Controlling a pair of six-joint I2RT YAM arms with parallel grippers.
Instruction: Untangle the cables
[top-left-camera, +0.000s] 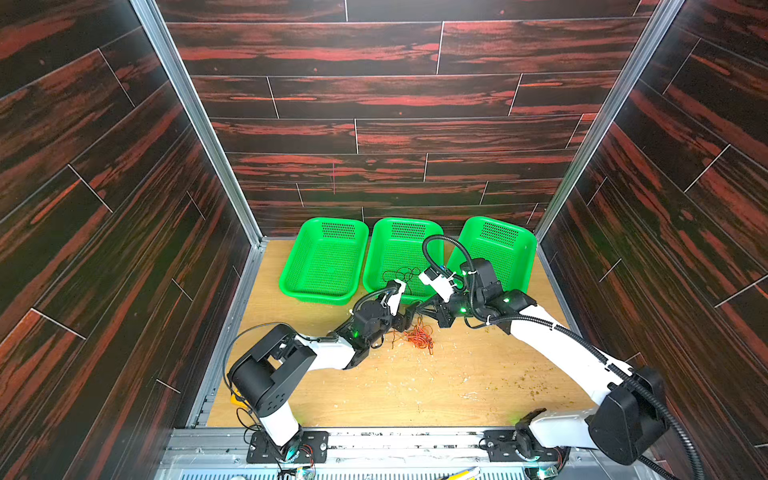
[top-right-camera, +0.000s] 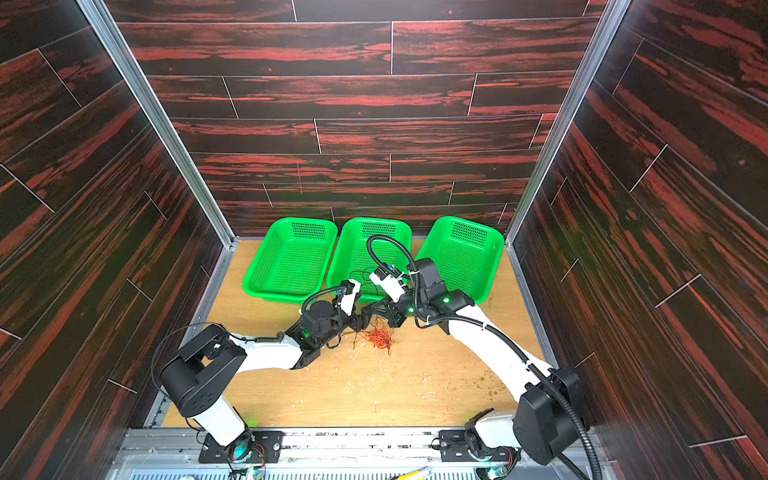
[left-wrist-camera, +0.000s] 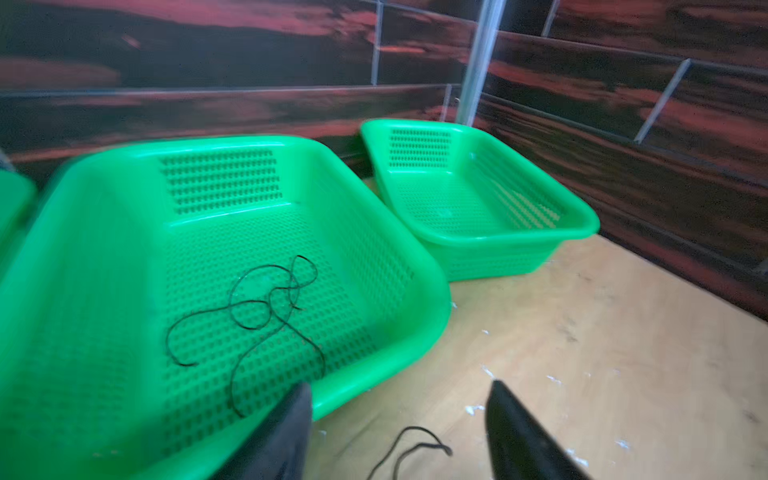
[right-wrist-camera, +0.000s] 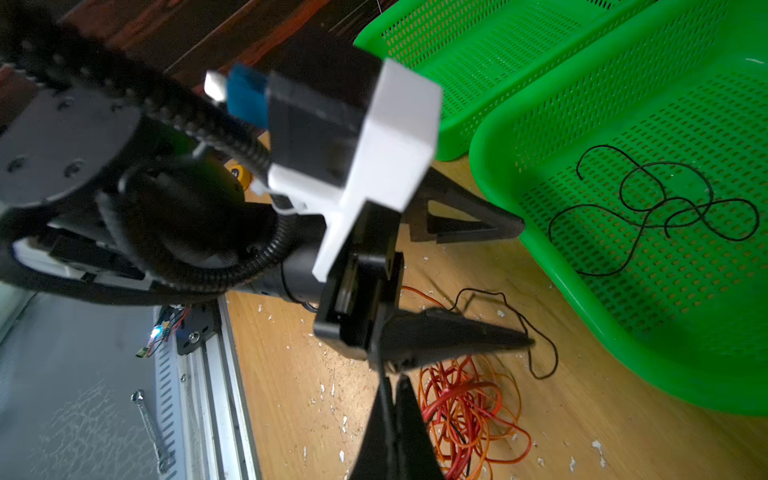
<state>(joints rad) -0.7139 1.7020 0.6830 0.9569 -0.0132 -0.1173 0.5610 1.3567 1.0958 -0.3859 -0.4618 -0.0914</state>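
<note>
Left wrist view, left hand (left-wrist-camera: 399, 384) parted, empty, right wrist view, right hand (right-wrist-camera: 395, 378) closed beside orange-red cable tangle (right-wrist-camera: 465, 409)

A robot lab booth: wood-print panels (top-left-camera: 395, 95), aluminium posts (top-left-camera: 200, 120), two arms (top-left-camera: 328, 356) bolted to a rail (top-left-camera: 407, 446).

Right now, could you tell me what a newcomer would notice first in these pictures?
Three bright green baskets stand in a row along the back of the table. A black cable curls inside the middle basket, and a red-orange tangle lies on the wood just before it.
</note>
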